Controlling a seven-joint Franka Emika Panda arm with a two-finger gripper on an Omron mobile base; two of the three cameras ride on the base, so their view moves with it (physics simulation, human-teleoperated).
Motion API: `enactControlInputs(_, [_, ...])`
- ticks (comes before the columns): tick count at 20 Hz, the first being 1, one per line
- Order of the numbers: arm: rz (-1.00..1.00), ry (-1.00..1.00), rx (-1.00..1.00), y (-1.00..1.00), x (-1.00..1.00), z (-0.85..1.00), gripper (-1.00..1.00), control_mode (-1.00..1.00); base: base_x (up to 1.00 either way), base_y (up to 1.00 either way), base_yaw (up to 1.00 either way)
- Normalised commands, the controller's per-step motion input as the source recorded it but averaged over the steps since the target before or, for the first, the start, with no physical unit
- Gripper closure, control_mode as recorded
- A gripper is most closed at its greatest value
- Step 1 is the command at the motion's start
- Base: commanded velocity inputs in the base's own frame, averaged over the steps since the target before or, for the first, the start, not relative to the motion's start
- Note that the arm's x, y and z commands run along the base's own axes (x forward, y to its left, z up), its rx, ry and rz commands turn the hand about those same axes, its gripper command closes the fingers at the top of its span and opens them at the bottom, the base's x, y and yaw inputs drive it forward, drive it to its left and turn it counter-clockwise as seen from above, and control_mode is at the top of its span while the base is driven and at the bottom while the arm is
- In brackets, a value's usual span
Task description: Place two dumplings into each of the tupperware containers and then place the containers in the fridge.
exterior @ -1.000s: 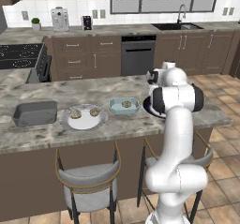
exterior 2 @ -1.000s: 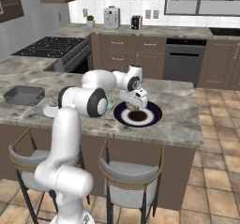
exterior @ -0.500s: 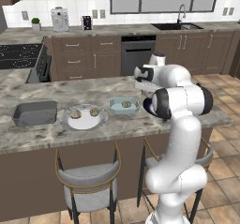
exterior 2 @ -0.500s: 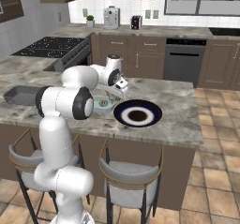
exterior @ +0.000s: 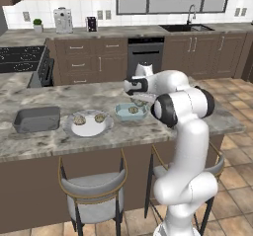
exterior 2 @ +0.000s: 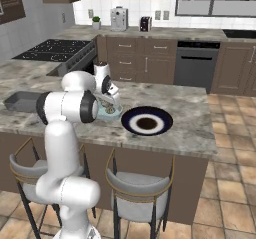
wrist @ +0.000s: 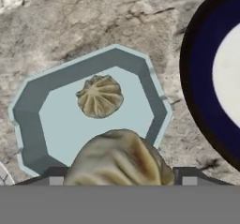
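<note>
Dark-rimmed plate [wrist: 211,78] cut by edge.

Counter [exterior: 148,131]: bears the tubs and plates in a row.
Left end: larger tub [exterior: 37,119].
Next right: plate [exterior: 88,125] with two dumplings [exterior: 100,117] on it.
Right of that: smaller tub [wrist: 89,110], one dumpling [wrist: 100,95] inside.
Right of the smaller tub: rimmed plate [exterior 2: 147,121].
Beneath the counter: two stools [exterior: 94,195].
</note>
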Motion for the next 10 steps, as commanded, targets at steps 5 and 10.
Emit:
enactControlInputs(5, [0.0,0.05,0.0,0.13,0.44,-0.11,1.0,-1.0,0.0,0.0,0.0])
enactControlInputs(10, [0.0,0.05,0.0,0.07,0.11,-0.5,1.0,-1.0,0.0,0.0,0.0])
